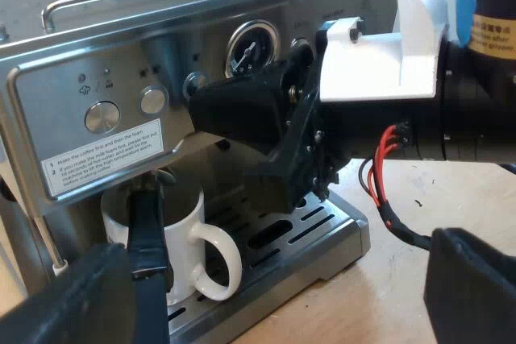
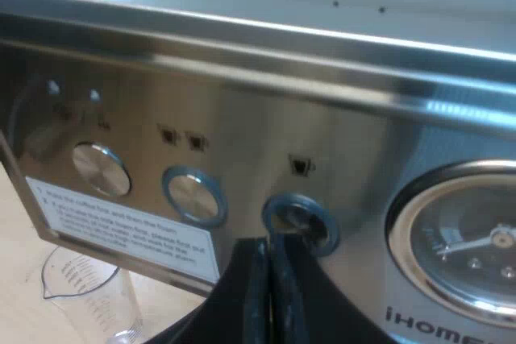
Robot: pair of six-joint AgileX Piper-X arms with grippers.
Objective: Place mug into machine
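Apart from the main gear, there's a measuring glass [image 2: 87, 300] standing upright on the table [image 2: 18, 235]. It's totally clear, so the pale wood shows straight through its wall. The rim flares out a bit wider than the body, and from the right wrist camera's angle the little pour lip sits at roughly 8 o'clock on that rim. There are some faint markings on the side, way too small for me to read, and I honestly can't tell if anything's in it. The left wrist view catches the same table too: plain light tan wood with a smooth matte top.
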